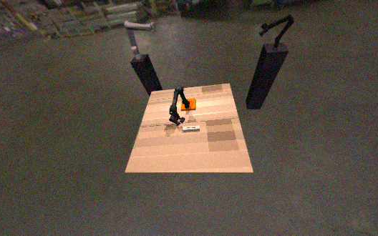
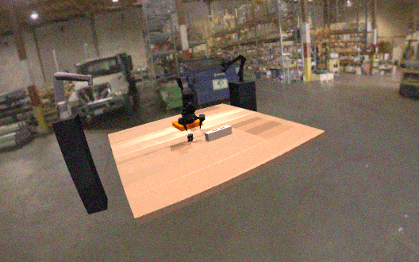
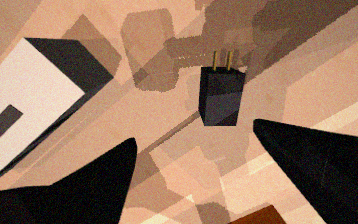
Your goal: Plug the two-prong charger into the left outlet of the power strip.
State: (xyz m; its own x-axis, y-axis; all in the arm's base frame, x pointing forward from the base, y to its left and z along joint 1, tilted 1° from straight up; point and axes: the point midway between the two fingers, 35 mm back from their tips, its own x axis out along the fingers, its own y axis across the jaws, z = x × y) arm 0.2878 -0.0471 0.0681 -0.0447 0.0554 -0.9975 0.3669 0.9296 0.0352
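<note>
Warehouse space surrounds me, its tall storage racks [image 2: 281, 40] loaded with goods too blurred to name. A white-cabbed truck [image 2: 104, 85] stands in front of the pale wall, and a yellow forklift [image 2: 415, 81] is parked on the far side of the grey floor. Behind my table are a big blue metal dumpster [image 2: 205, 88] with a white label and a smaller green bin [image 2: 170, 95]; I cannot tell what either contains.

My broad, light wooden tabletop [image 1: 190, 157] [image 2: 223, 167] [image 3: 176, 175] has two black pedestals [image 1: 145, 73] [image 2: 79, 163] near its edges, one bearing a pale arm [image 1: 140, 26] [image 2: 72, 76], the other a black one. My own black arm [image 1: 175, 101] [image 2: 188, 101] rises from an orange base plate [image 1: 193, 107] [image 2: 177, 125].

Farther out on the wood lies the long white power strip [image 1: 191, 128] [image 2: 218, 133] [image 3: 36, 85] with dark sides. Two dark outlets show on its top from above, only one from my wrist. The charger sits in neither.

My gripper [image 1: 181, 122] [image 2: 193, 128] [image 3: 194, 134] hangs above the wood, fingers spread wide with nothing between them. Beyond their tips in my wrist view, the small black block-shaped charger [image 2: 190, 137] [image 3: 222, 97] rests on the tabletop, near the end of the strip and apart from it. Two thin brass-coloured prongs [image 3: 215, 61] stick out from the side facing away from my fingers.
</note>
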